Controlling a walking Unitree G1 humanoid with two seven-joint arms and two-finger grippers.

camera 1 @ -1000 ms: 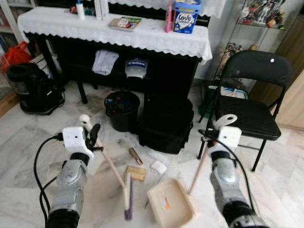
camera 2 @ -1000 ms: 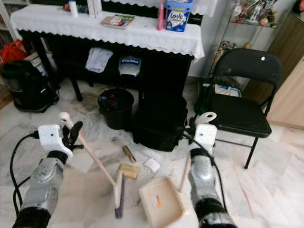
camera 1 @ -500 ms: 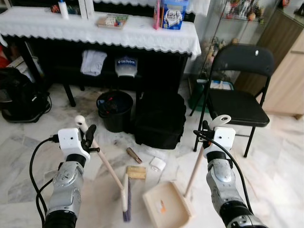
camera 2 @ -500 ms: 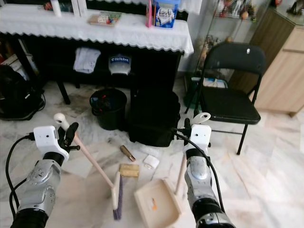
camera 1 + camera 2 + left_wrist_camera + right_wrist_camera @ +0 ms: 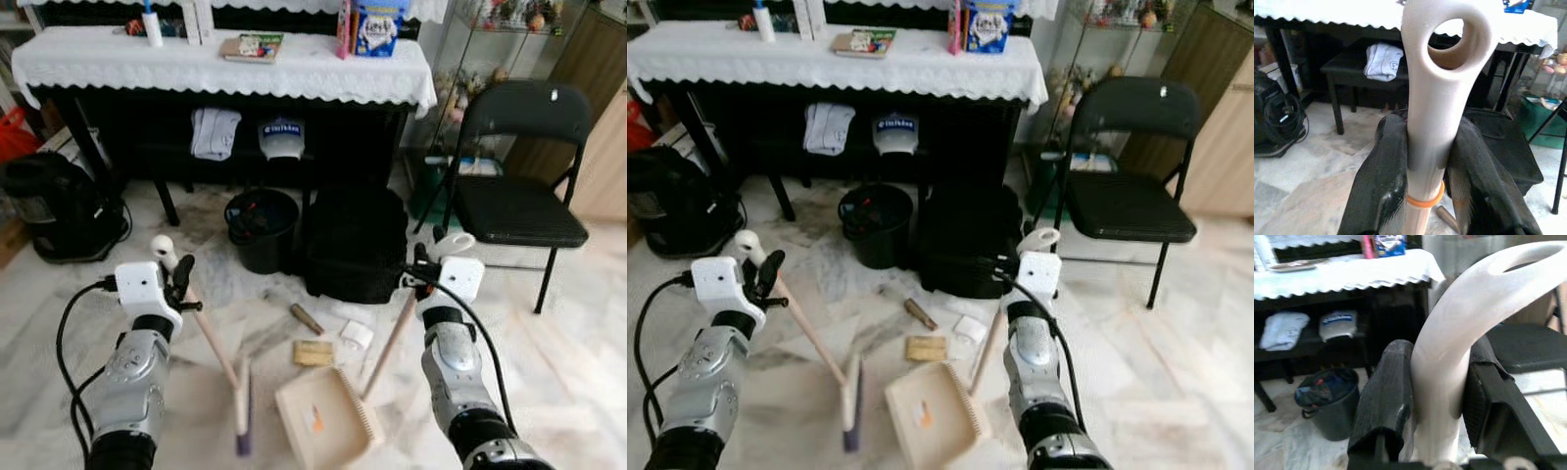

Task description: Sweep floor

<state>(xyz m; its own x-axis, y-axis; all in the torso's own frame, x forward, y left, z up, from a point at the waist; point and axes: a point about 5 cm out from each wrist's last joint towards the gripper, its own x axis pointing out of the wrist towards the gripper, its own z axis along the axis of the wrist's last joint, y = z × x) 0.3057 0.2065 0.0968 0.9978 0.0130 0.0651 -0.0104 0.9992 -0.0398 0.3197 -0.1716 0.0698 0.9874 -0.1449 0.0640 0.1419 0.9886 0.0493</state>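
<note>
Clamping the broom (image 5: 217,346), the left end effector (image 5: 1425,161) is beside the right end effector (image 5: 1437,406) gripping the dustpan (image 5: 323,419).

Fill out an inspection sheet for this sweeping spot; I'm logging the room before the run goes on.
Surface: pale marble floor, streaked with dust near the debris.
Job's things: broom, head down on the floor; dustpan lying beside it.
Clutter: brown tube, tan card and white scrap ahead of the dustpan.
Grippers: left tool shut on the broom handle; right tool shut on the dustpan handle.
Cables: black lead looping from each wrist; cord at the black appliance.
Surroundings: cloth-covered table, black bucket, black bag, folding chair.
</note>
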